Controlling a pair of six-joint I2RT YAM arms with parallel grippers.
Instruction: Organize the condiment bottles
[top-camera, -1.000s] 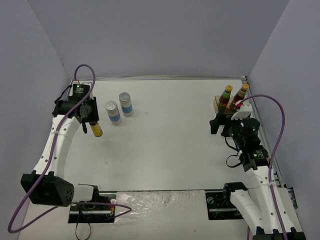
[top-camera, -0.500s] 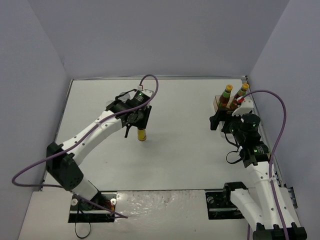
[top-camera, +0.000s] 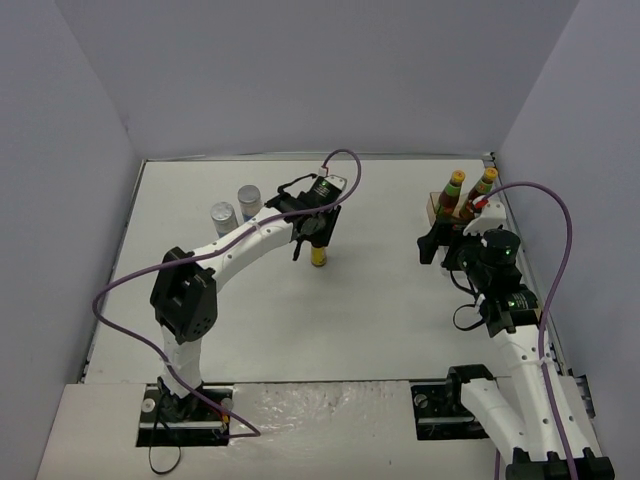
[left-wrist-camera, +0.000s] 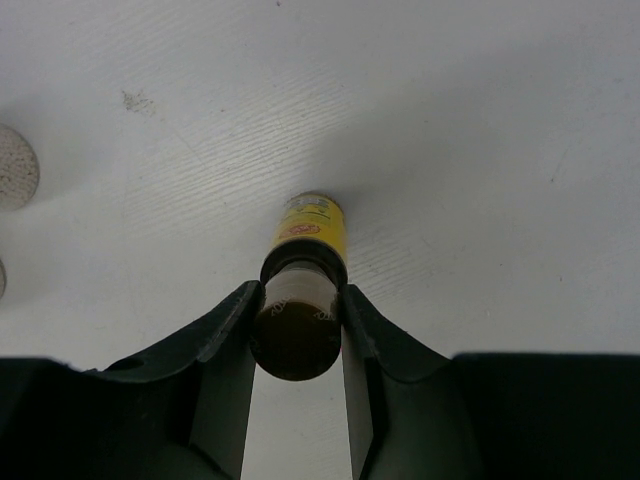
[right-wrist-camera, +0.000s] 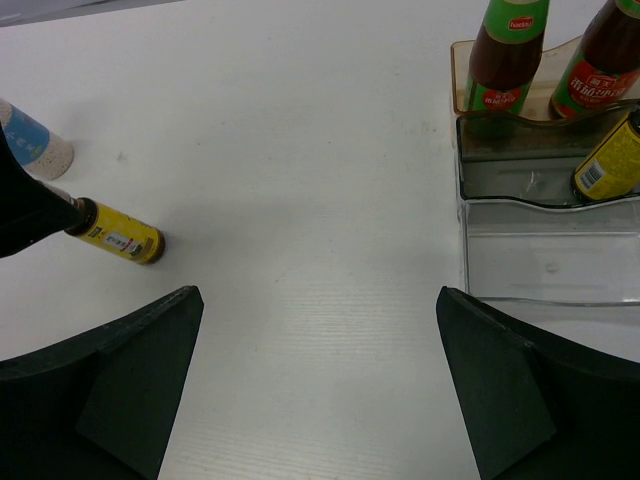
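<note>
Left gripper (left-wrist-camera: 298, 308) grips the yellow-label bottle (left-wrist-camera: 311, 226) over the counter (top-camera: 380, 300). Right gripper (right-wrist-camera: 315, 300) hangs spread wide, facing the clear tray (right-wrist-camera: 540, 265).

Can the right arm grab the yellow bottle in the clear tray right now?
Probably yes. The right gripper is open and empty, and the yellow bottle sits in the clear tray just ahead of it. Only the tray's low front wall lies between, so reaching from above looks easiest.

bottle (left-wrist-camera: 312, 226): yellow label (brown glass) | left pincer (left-wrist-camera: 299, 296): black | table (top-camera: 380, 300): white
</note>
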